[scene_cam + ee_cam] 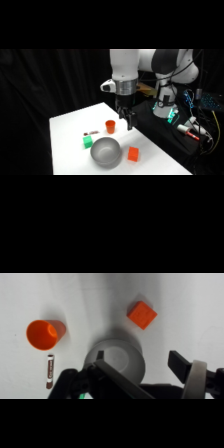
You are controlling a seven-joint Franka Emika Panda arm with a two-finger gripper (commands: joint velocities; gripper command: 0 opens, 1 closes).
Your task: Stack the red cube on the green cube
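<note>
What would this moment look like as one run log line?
claw: open, empty, above table | red cube: on table, right of grey bowl | green cube: left of bowl | stack: not done

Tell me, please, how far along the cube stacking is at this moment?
Nothing is stacked yet. The red cube lies on the table to one side of the grey bowl, the green cube on the other side. The gripper hangs open above the table, empty, beside the orange cup. Picking up, carrying and placing the red cube all remain.

The round grey metal bowl [105,151] has a dull brushed sheen. The small orange-red cube [141,315] looks matt, the orange-red plastic cup [44,334] smooth, the white table [65,155] matt.
</note>
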